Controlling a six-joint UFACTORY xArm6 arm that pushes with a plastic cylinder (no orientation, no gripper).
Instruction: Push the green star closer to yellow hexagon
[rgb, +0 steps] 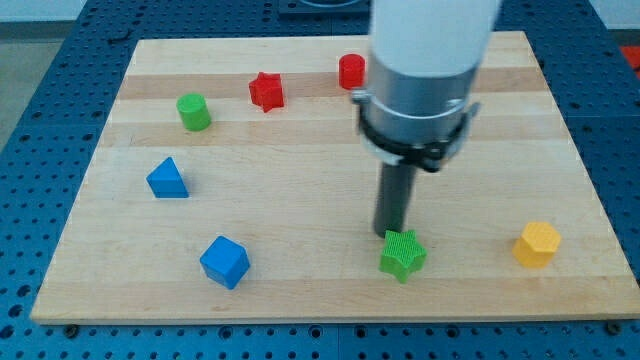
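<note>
My tip (389, 235) is a plain rod end with no jaws to spread or pinch, and it is sitting against the upper left edge of the green star (402, 255), near the board's (300, 150) bottom edge. The yellow hexagon (537, 244) is lying well apart to the star's right. A blue cube (224, 262) and blue triangle (167, 179) are resting at the view's left. A green cylinder (193, 111), red star (266, 91) and red cylinder (350, 71) are sitting along the top.
</note>
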